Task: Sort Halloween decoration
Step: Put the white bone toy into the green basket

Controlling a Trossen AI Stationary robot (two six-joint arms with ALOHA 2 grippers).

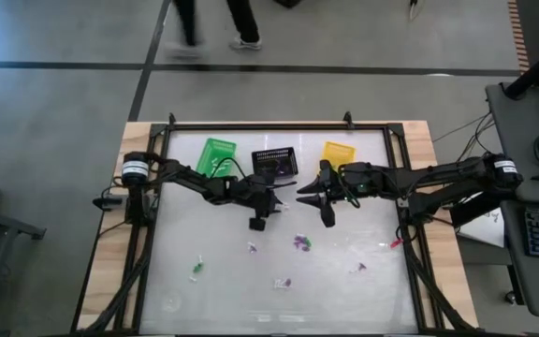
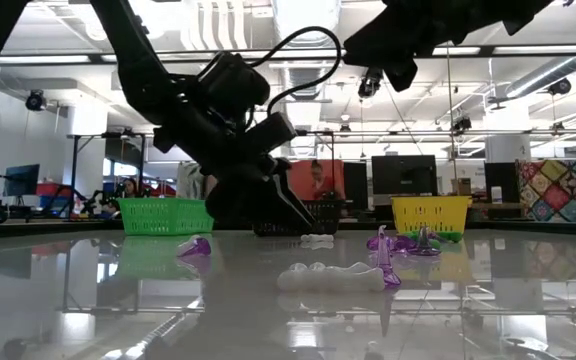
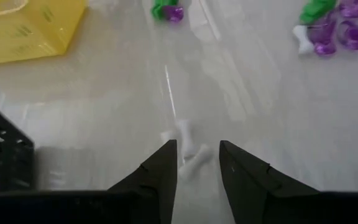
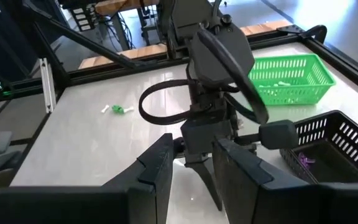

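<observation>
I have the left pincer (image 3: 196, 163) low over the pale glossy counter (image 1: 363, 300), its two dark fingers parted a little, with a small white bone-shaped trinket (image 3: 188, 152) lying on the surface between the tips; I cannot tell whether they touch it. The right pincer (image 4: 191, 163) hovers just beside it, facing the left arm, its fingers slightly apart and holding nothing. More tiny white, purple and green trinkets (image 1: 300, 242) lie scattered across the near half of the counter. Along the far edge stand a green plastic basket (image 1: 217, 154), a black plastic basket (image 1: 275, 161) and a yellow plastic basket (image 1: 337, 153).
</observation>
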